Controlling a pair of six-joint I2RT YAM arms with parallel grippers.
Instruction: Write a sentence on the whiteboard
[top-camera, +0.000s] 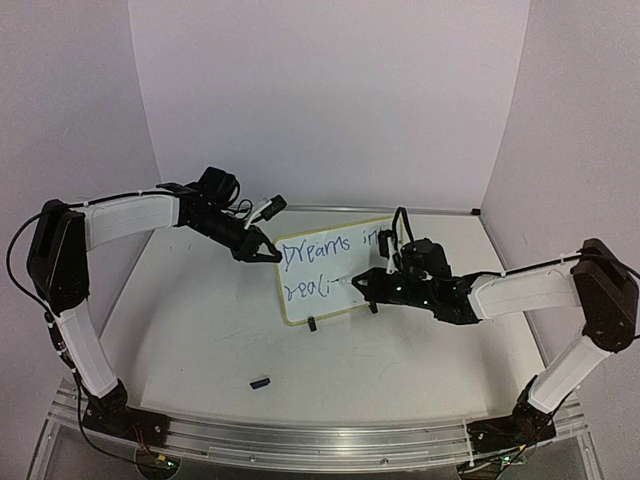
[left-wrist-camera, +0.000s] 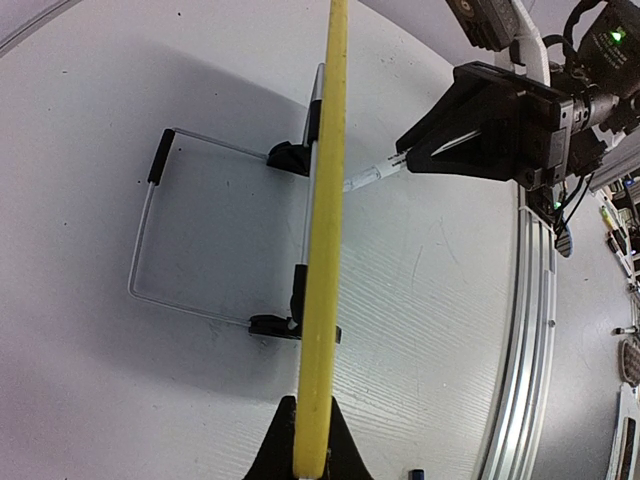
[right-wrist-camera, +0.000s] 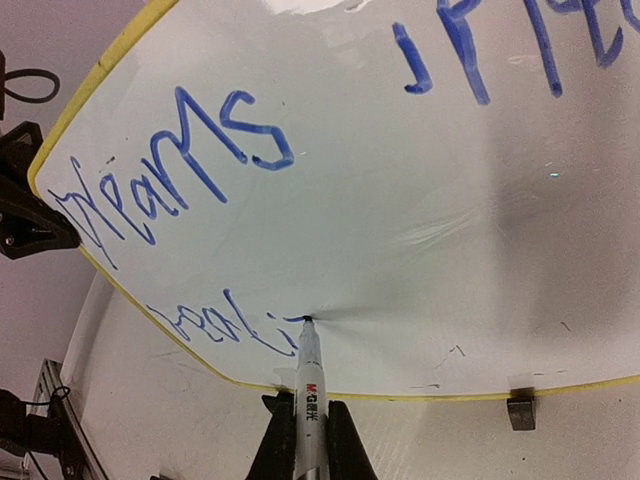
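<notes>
The whiteboard (top-camera: 332, 306) stands upright on its wire stand (left-wrist-camera: 148, 240) at mid table. The sentence (top-camera: 315, 252) in blue reads "Dreams in" on top and "reali" below (right-wrist-camera: 225, 325), with a fresh stroke after the "i". My left gripper (top-camera: 268, 252) is shut on the board's yellow left edge (left-wrist-camera: 325, 250), both fingers (left-wrist-camera: 270, 450) pinching the frame. My right gripper (right-wrist-camera: 310, 440) is shut on a white marker (right-wrist-camera: 311, 385), and the marker tip touches the board face (right-wrist-camera: 450, 230) at the end of the second line. The upper line's right end is cut off by the right arm.
A small blue marker cap (top-camera: 261, 381) lies on the table in front of the board. A black clip foot (right-wrist-camera: 520, 411) sits at the board's lower edge. An aluminium rail (top-camera: 320, 440) runs along the near edge, and walls close in behind and at both sides.
</notes>
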